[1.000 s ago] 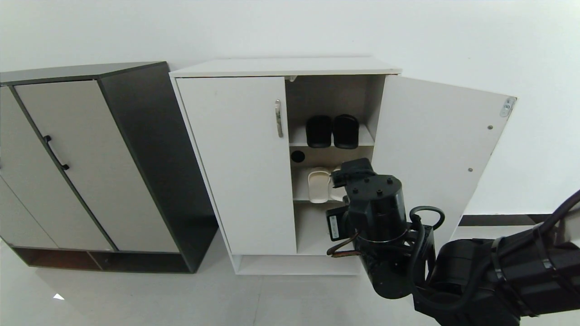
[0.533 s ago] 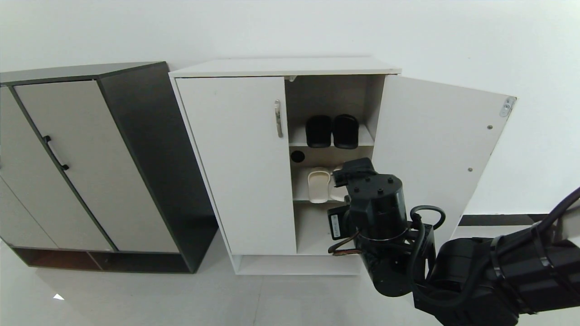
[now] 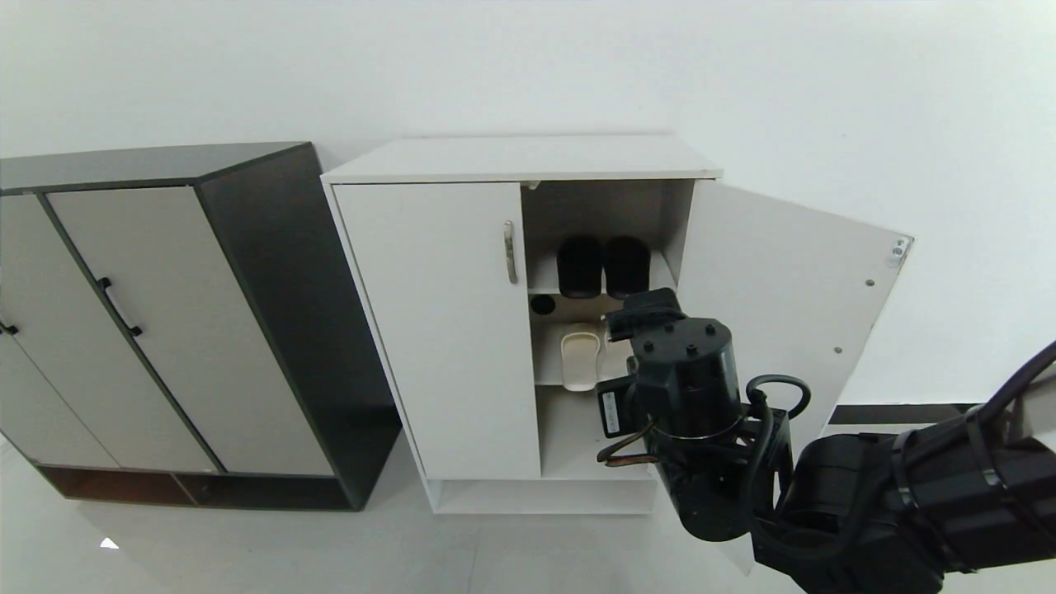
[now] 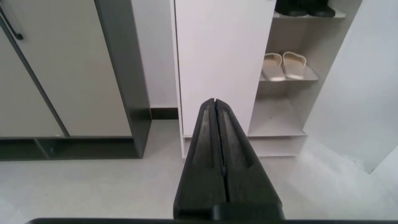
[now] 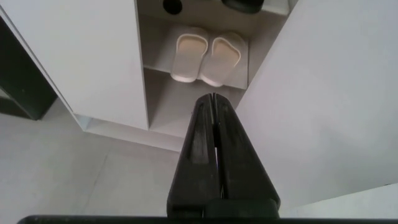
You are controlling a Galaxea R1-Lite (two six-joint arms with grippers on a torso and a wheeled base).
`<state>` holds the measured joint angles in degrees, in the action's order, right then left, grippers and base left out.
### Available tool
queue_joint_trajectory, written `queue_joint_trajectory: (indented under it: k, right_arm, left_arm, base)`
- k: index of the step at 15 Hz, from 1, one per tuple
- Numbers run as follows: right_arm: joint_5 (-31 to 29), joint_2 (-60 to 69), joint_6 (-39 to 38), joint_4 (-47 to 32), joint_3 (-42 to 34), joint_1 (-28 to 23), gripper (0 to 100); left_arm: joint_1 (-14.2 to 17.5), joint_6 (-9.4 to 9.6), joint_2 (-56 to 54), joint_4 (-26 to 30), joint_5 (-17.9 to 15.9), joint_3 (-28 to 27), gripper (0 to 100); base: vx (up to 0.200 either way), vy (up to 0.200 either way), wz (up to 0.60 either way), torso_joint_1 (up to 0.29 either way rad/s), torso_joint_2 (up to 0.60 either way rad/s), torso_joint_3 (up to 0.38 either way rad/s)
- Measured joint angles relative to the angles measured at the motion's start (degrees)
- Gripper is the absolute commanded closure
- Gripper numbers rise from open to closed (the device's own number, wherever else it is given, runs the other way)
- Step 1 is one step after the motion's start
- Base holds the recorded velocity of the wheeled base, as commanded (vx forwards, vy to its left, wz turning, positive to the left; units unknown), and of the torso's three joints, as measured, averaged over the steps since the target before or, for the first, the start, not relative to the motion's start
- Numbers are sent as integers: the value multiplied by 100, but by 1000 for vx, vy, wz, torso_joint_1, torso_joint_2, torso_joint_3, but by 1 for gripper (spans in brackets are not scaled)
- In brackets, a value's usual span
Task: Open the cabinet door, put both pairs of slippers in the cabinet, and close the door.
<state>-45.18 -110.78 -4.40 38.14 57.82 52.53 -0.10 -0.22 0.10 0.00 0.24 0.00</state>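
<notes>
Head view has shifted (camera motion, not objects). Black slippers (image 3: 602,266) sit on the cabinet (image 3: 437,330) upper shelf, cream slippers (image 5: 208,56) on the middle shelf. Left gripper (image 4: 215,101) and right gripper (image 5: 214,96) are closed, empty. Remaining step: shut the open door (image 3: 784,305).

The right beige slipper (image 3: 610,353) is largely hidden behind the right claw (image 3: 639,312); beyond the claw, the black slippers (image 5: 249,5) are cut off at the edge.
</notes>
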Motion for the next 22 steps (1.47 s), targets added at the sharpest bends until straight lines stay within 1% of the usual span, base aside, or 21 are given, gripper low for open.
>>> queue_joint_trajectory:
  k: [11, 22]
  right_arm:
    - [0, -5, 6, -2, -30, 0, 100]
    - [0, -13, 20, 0, -61, 0, 100]
  left_arm:
    - [0, -2, 0, 0, -2, 0, 100]
    - [0, 0, 0, 0, 0, 0, 100]
  base:
    - [0, 0, 0, 171, -488, -319]
    - [0, 0, 0, 240, -559, -319]
